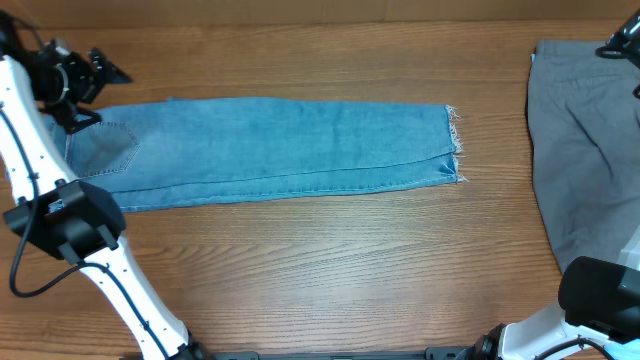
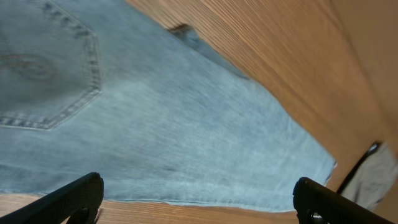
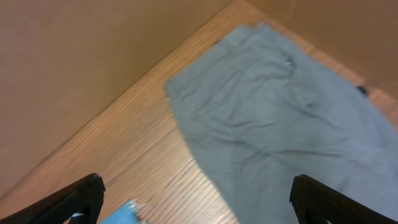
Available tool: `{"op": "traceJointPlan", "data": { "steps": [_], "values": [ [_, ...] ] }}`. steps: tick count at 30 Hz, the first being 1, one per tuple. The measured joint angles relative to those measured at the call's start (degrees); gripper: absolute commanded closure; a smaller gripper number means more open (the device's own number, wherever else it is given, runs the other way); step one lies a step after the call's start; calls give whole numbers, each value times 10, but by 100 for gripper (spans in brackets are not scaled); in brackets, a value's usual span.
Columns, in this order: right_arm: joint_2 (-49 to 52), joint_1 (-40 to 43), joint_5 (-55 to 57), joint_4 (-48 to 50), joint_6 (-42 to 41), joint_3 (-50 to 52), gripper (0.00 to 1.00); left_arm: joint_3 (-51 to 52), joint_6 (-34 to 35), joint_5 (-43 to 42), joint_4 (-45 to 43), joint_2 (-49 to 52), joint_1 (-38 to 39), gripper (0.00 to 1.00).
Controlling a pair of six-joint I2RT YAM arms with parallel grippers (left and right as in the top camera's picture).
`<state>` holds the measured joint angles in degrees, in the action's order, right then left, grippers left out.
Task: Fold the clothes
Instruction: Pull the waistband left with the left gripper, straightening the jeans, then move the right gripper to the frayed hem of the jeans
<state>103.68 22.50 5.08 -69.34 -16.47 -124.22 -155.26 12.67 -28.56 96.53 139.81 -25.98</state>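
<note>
Light-blue denim jeans [image 1: 280, 150] lie flat across the table, folded lengthwise, with the back pocket [image 1: 100, 150] at the left and frayed hems [image 1: 455, 150] at the right. Plain grey trousers [image 1: 585, 160] lie spread at the table's right side. My left gripper [image 1: 105, 68] hovers above the waist end, open and empty; its view shows the pocket [image 2: 43, 68] and denim [image 2: 199, 137] between wide fingers [image 2: 199, 205]. My right gripper [image 1: 620, 45] is at the far right edge, mostly cut off; its view shows open fingers [image 3: 196, 205] above the grey trousers [image 3: 280, 130].
The wooden table [image 1: 320, 260] is bounded by a brown wall at the back [image 1: 300, 10]. The two arm bases stand at the front left [image 1: 70, 225] and front right [image 1: 600, 290].
</note>
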Motion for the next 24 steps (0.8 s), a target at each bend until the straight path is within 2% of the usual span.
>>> {"op": "traceJointPlan", "data": {
  "steps": [5,9,13,16,19,24],
  "values": [
    [0,0,-58,-7,-6,0,0,0,-6,25,0,-32,59,0],
    [0,-4,-203,-10,11,1,0,0,7,67,1,-100,109,0],
    [0,-59,-315,-11,59,14,0,0,35,134,1,-192,148,0],
    [7,-139,-303,1,76,43,0,2,44,154,1,-248,155,0],
    [24,-200,-263,41,78,92,0,48,46,151,0,-291,159,0],
    [71,-242,-237,79,78,158,0,162,48,146,1,-332,177,0]
  ]
}}
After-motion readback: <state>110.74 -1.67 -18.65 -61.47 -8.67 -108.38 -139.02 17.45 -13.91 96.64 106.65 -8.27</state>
